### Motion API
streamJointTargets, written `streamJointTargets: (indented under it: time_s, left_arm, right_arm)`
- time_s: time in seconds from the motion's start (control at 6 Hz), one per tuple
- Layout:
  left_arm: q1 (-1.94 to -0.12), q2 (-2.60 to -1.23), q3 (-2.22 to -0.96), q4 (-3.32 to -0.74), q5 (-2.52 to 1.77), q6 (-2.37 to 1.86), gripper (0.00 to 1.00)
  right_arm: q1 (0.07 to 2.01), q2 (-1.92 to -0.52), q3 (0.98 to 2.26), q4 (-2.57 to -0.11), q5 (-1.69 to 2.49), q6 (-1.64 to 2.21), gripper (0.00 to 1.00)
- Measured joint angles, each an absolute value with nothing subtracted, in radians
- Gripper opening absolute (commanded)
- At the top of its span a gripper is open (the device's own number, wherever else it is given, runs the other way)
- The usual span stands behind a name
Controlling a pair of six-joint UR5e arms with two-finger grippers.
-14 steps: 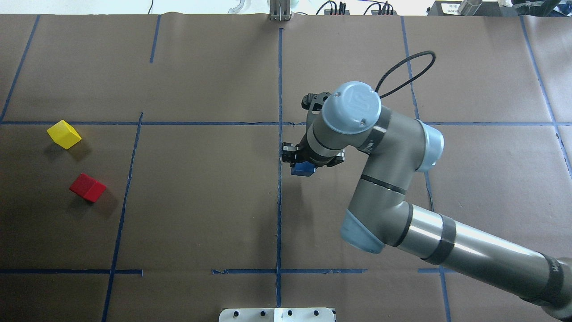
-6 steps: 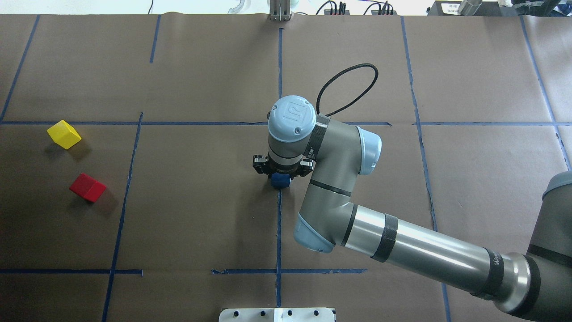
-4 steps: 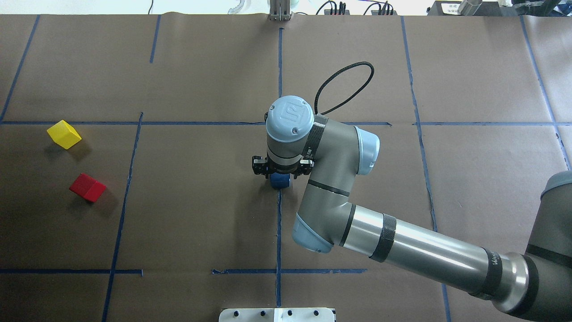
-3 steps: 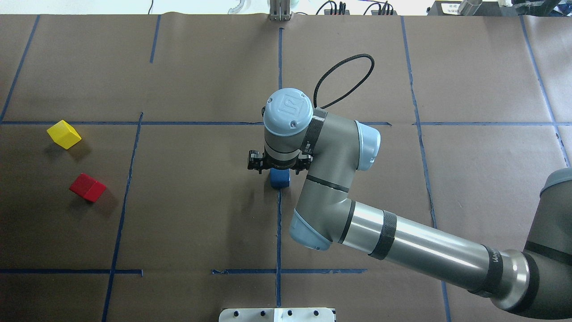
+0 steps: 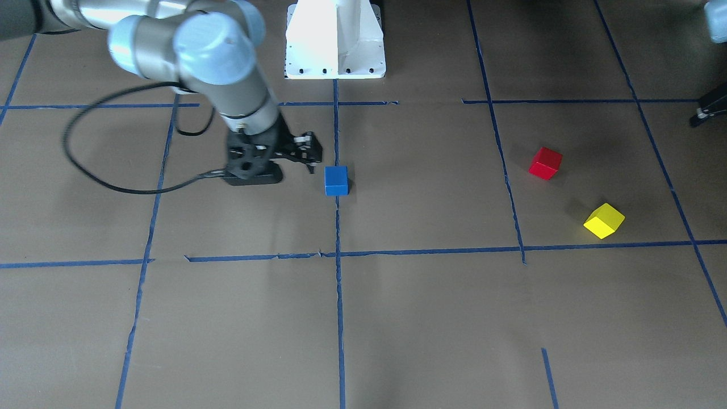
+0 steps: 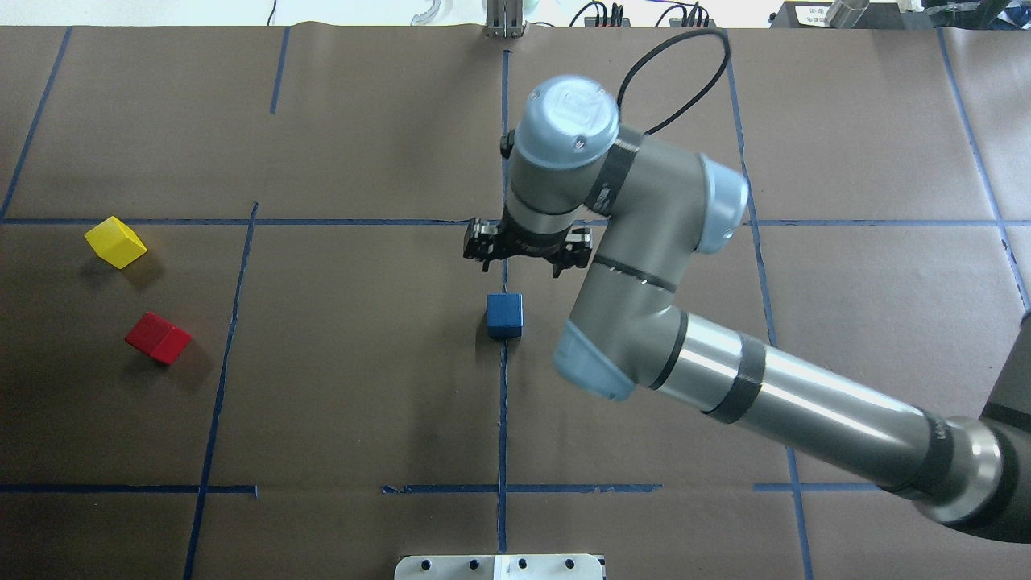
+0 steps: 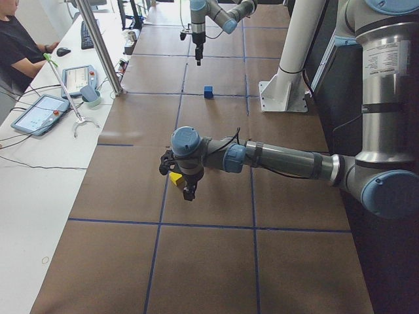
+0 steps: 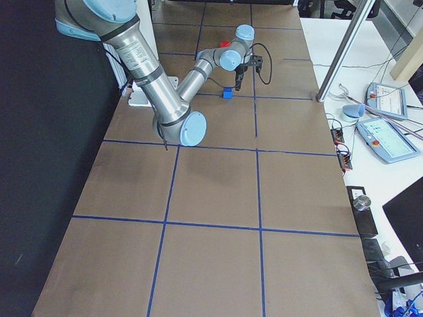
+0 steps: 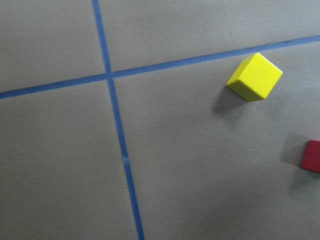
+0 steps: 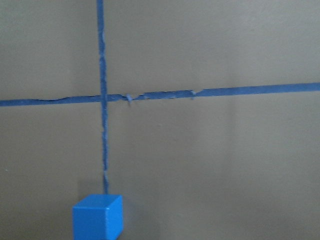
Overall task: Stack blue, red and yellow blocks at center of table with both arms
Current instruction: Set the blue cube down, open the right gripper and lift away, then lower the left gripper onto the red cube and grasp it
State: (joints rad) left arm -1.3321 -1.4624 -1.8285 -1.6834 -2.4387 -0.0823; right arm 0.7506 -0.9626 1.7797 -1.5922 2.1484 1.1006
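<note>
The blue block point(image 6: 504, 315) stands alone on the tape line at the table's center, also in the front view point(image 5: 336, 180) and the right wrist view point(image 10: 97, 216). My right gripper point(image 6: 527, 256) is open and empty, raised just beyond the block and apart from it. The red block point(image 6: 158, 337) and the yellow block point(image 6: 116, 242) lie at the far left, untouched; both show in the left wrist view, yellow point(image 9: 254, 77) and red point(image 9: 311, 156) at the edge. My left gripper point(image 7: 188, 191) hangs above the yellow block's area; it is open.
The robot's white base plate point(image 6: 499, 566) sits at the near table edge. Blue tape lines point(image 6: 503, 403) grid the brown table. A side desk with tablets point(image 7: 39, 114), a metal post point(image 7: 98, 46) and a seated person point(image 7: 16, 46) lie beyond the far edge.
My right gripper carried the blue block left to the center, set it down, opened, then rose and drew back toward the far side. The red and yellow blocks have not moved.
</note>
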Motion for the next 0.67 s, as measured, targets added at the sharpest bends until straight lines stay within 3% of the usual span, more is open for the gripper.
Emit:
streamJointTargets:
  time_s: [0.33, 0.67]
  left_arm:
    - [-1.087, -1.474, -1.828, -1.951, -2.355, -0.218, 1.00]
    - [-0.907, -1.499, -1.831, -2.034, -2.176, -0.239, 1.00]
  right_arm:
    - [0.816, -1.107, 1.876, -1.590, 2.182, 0.944, 1.00]
    - [0.826, -1.151, 1.886, -1.587, 2.184, 0.884, 1.00]
